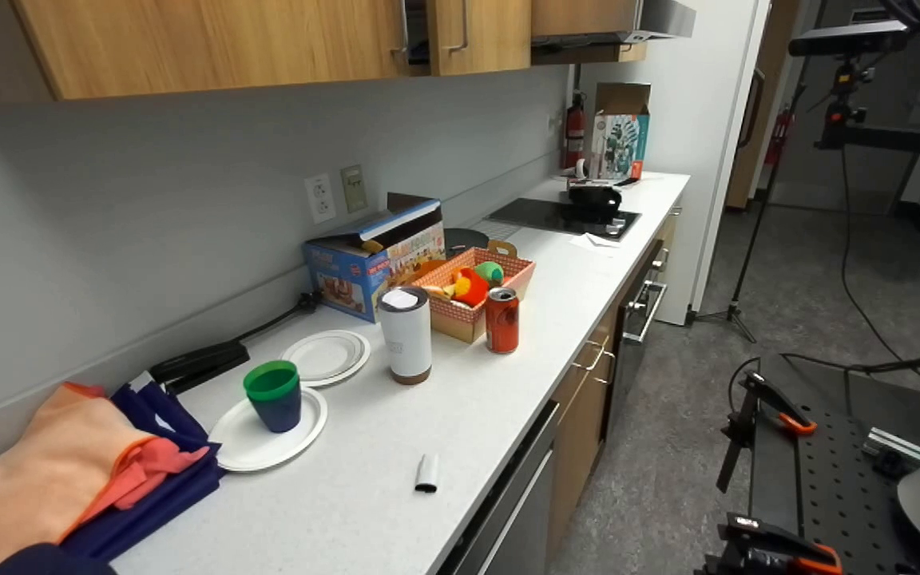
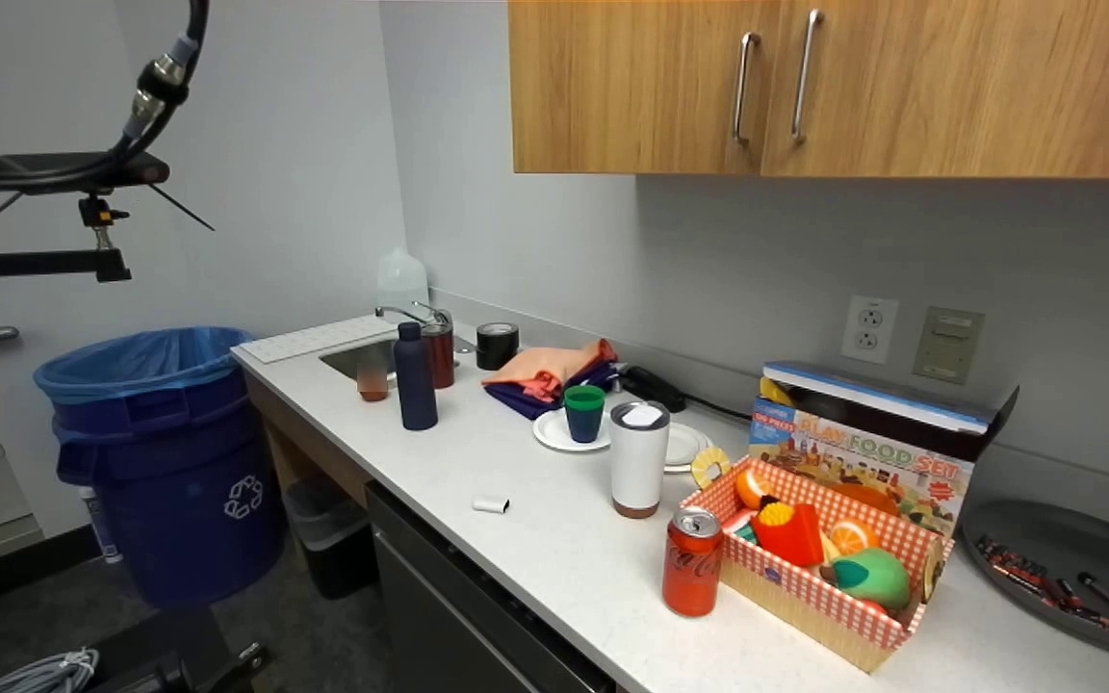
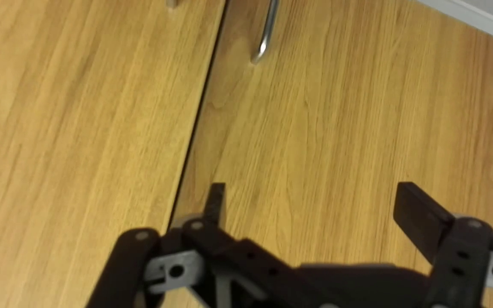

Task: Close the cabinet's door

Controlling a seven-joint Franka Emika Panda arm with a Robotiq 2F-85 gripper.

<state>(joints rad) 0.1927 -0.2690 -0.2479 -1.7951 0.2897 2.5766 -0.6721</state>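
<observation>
Apparently ajar, the door (image 1: 482,38) hangs over the counter (image 1: 364,455) — a dark gap (image 1: 420,38) shows along its edge. Empty and spread wide, the tool (image 3: 310,188) faces the cabinet (image 3: 323,107) by the seam (image 3: 204,92) — presumably because closing needs a push, not a grip. Contact unconfirmed.

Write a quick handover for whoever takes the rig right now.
Hand: open, holding nothing; contact unclear from the wrist view.
Where: in an exterior view, a dark gap shows between the left-hand upper cabinet door and the right-hand upper cabinet door.
Done: left-hand one looks shut.
To do: right-hand one looks slightly ajar; probably push it flush, then check the gap.
</observation>
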